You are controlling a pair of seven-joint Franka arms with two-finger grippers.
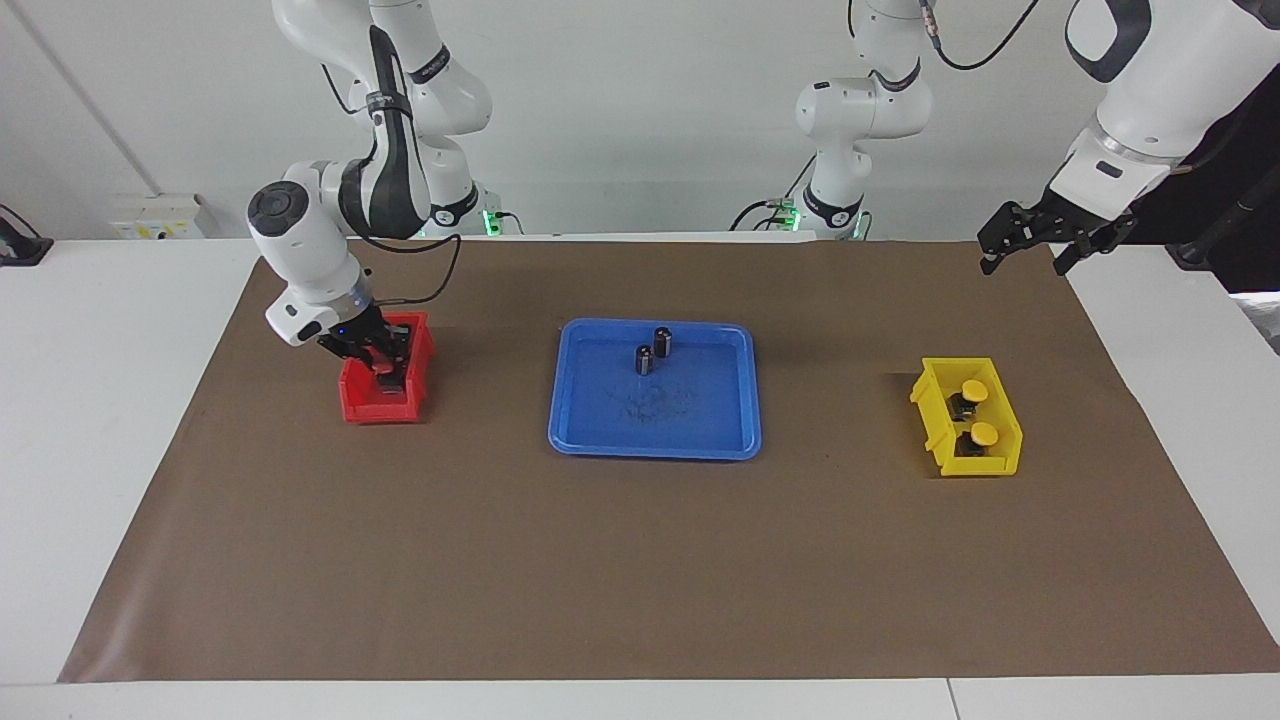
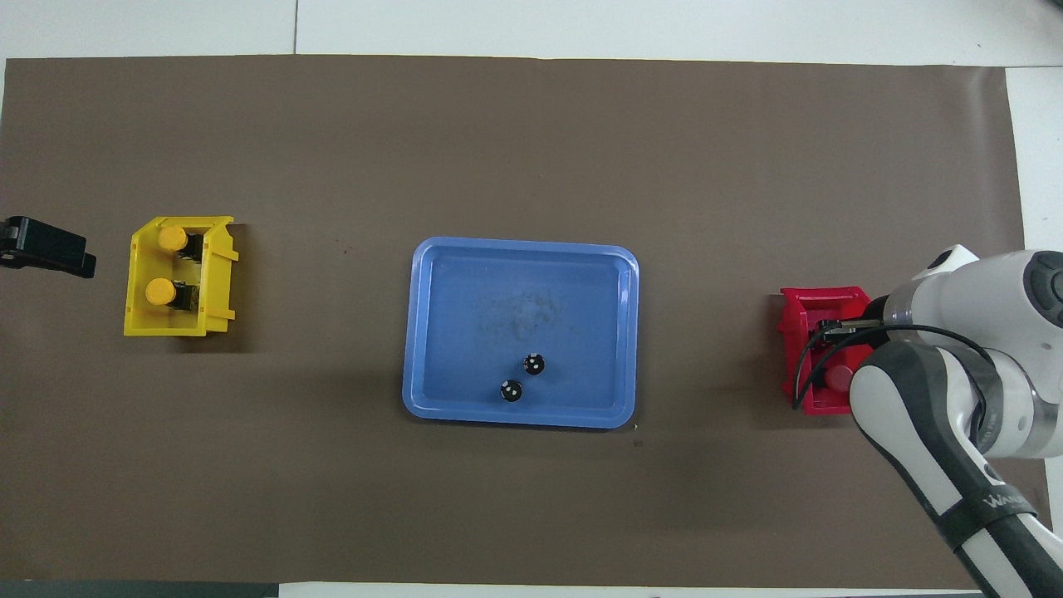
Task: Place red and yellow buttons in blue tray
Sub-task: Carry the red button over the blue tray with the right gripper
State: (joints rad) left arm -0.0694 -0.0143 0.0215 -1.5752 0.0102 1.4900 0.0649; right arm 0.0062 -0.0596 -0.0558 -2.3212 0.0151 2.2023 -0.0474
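The right gripper (image 1: pixel 385 360) is being held down inside the small red bin (image 1: pixel 362 405), at the right arm's end of the table; whether its fingers are closed cannot be told, though a red button (image 1: pixel 384 367) is being seen right at its tip, and a red cap (image 2: pixel 837 378) is showing in the bin from overhead. The blue tray (image 1: pixel 600 435) is lying mid-table, two dark capless cylinders (image 1: pixel 652 350) standing in it. Two yellow buttons (image 1: pixel 979 412) are sitting in the yellow bin (image 1: pixel 1003 461). The left gripper (image 1: pixel 1030 245) is waiting, spread wide, above the table's edge.
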